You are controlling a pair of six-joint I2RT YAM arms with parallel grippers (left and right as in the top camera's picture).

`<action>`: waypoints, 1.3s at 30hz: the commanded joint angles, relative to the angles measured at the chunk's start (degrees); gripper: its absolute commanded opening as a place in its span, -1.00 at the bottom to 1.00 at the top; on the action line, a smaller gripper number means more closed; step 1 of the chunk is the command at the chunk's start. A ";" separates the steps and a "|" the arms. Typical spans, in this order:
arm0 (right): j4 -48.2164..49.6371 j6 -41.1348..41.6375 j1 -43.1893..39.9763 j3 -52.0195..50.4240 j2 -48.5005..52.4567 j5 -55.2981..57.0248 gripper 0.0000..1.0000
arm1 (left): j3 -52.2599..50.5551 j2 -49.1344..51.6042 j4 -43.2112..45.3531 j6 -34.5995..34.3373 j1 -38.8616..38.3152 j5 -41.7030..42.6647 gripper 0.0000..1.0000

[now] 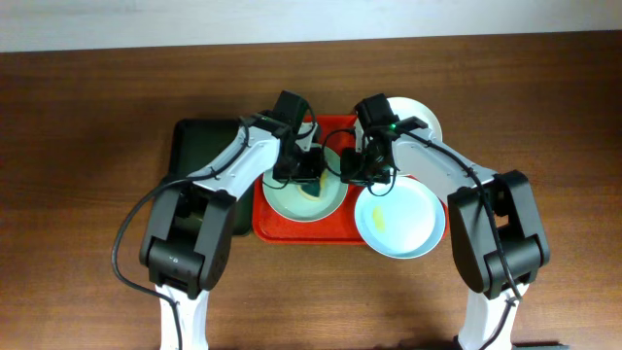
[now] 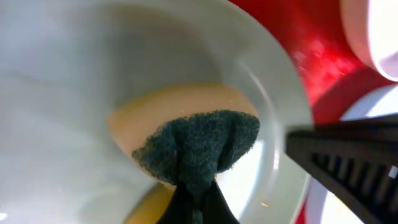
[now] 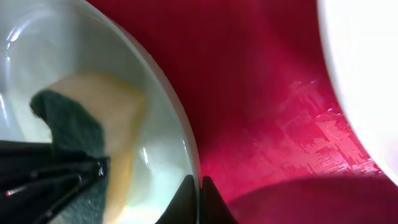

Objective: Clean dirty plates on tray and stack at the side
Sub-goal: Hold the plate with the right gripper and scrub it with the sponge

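Sponge (image 2: pixel 193 149) in one plate (image 1: pixel 289 201) on tray (image 1: pixel 268 229) — another plate (image 1: pixel 403 226) rightward.

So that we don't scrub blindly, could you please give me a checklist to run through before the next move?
1. Left tool shut on yellow sponge with dark green scouring pad: ok.
2. Sponge lying inside pale green round plate: ok.
3. Right tool shut on that plate's rim: ok.
4. That plate resting on red rectangular plastic tray: ok.
5. Pale blue round plate free of yellow smears: not ok.
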 commanded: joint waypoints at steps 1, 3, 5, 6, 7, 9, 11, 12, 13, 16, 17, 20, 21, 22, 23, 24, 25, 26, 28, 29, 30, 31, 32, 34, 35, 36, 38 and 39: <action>0.39 -0.55 0.50 0.66 0.37 -1.33 -0.92 | 4.13 -2.29 -2.71 0.28 -0.46 -4.00 -1.00; 0.37 -0.55 0.50 0.66 0.37 -1.36 -0.92 | 5.53 -3.85 -4.46 0.28 -0.46 -9.35 -1.00; 0.37 -0.57 0.50 0.66 0.37 -1.33 -0.92 | 6.08 -5.33 -5.73 0.28 -0.46 -14.40 -1.00; 0.37 -0.55 0.50 0.66 0.37 -1.33 -0.92 | 6.08 -5.73 -6.16 0.28 -0.46 -16.41 -1.00; 0.37 -0.55 0.50 0.66 0.37 -1.36 -0.92 | 6.08 -5.86 -6.82 0.28 -0.46 -18.73 -1.00; 0.37 -0.57 0.50 0.66 0.37 -1.33 -0.92 | 5.60 -5.64 -7.96 -0.04 -0.48 -23.08 -1.00; 0.37 -0.57 0.50 0.66 0.37 -1.33 -0.92 | 4.20 -5.62 -7.76 -1.75 -0.46 -24.33 -1.00; 0.37 -0.57 0.50 0.66 0.37 -1.33 -0.92 | 3.37 -5.62 -7.30 -1.88 -0.48 -24.35 -1.00; 0.37 -0.55 0.50 0.66 0.37 -1.33 -0.92 | 2.56 -5.40 -6.56 -1.88 -0.48 -24.37 -1.00; 0.37 -0.57 0.50 0.66 0.37 -1.36 -0.92 | 0.31 -4.55 -3.72 -3.39 -0.52 -24.33 -1.00; 0.37 -0.57 0.50 0.66 0.37 -1.33 -0.92 | -0.52 -4.31 -2.69 -3.93 -0.52 -24.33 -1.00; 0.37 -0.57 0.50 0.66 0.37 -1.33 -0.92 | -2.32 -2.82 -0.70 -4.50 -0.52 -23.63 -1.00; 0.37 -0.57 0.50 0.66 0.37 -1.33 -0.92 | -2.38 -2.05 -0.44 -4.48 -0.52 -22.86 -1.00; 0.39 -0.57 0.50 0.66 0.37 -1.33 -0.92 | -2.38 -0.90 0.07 -4.48 -0.52 -21.11 -1.00; 0.39 -0.57 0.50 0.66 0.37 -1.36 -0.92 | -2.38 0.02 0.48 -4.46 -0.52 -19.15 -1.00; 0.37 -0.57 0.50 0.66 0.37 -1.36 -0.92 | -2.38 0.74 0.87 -4.46 -0.52 -17.11 -1.00; 0.39 -0.57 0.50 0.66 0.37 -1.36 -0.92 | -2.38 1.27 1.25 -4.44 -0.59 -14.93 -1.00; 0.39 -0.57 0.50 0.66 0.37 -1.33 -0.92 | -2.38 1.79 1.73 -4.44 -0.66 -13.14 -1.00; 0.39 -0.57 0.50 0.66 0.37 -1.33 -0.92 | -2.38 2.40 2.60 -4.44 -0.76 -8.72 -1.00; 0.39 -0.57 0.50 0.66 0.37 -1.33 -0.92 | -2.38 2.43 3.23 -4.22 -0.81 -4.70 -1.00; 0.39 -0.57 0.50 0.66 0.37 -1.33 -0.92 | -2.36 2.43 3.37 -4.22 -0.85 -3.54 -1.00; 0.39 -0.57 0.50 0.66 0.37 -1.33 -0.92 | -2.12 2.23 3.41 -4.20 -0.85 -1.20 -1.00; 0.39 -0.57 0.50 0.66 0.37 -1.33 -0.92 | -1.81 2.21 3.41 -4.09 -0.85 0.74 -1.00; 0.39 -0.57 0.50 0.66 0.37 -1.33 -0.92 | -0.31 2.05 3.30 -1.40 -0.83 5.27 -1.00; 0.39 -0.57 0.50 0.66 0.37 -1.33 -0.92 | 0.76 1.70 2.56 -1.14 -0.79 4.85 -1.00; 0.39 -0.57 0.50 0.66 0.37 -1.33 -0.92 | 1.64 1.25 1.77 -1.18 -0.57 3.23 -1.00; 0.37 -0.57 0.50 0.66 0.37 -1.33 -0.92 | 3.61 -0.39 -0.72 -1.18 0.42 -2.25 -1.00; 0.37 -0.57 0.50 0.66 0.37 -1.33 -0.92 | 4.35 -1.31 -2.14 -1.18 1.05 -4.70 -1.00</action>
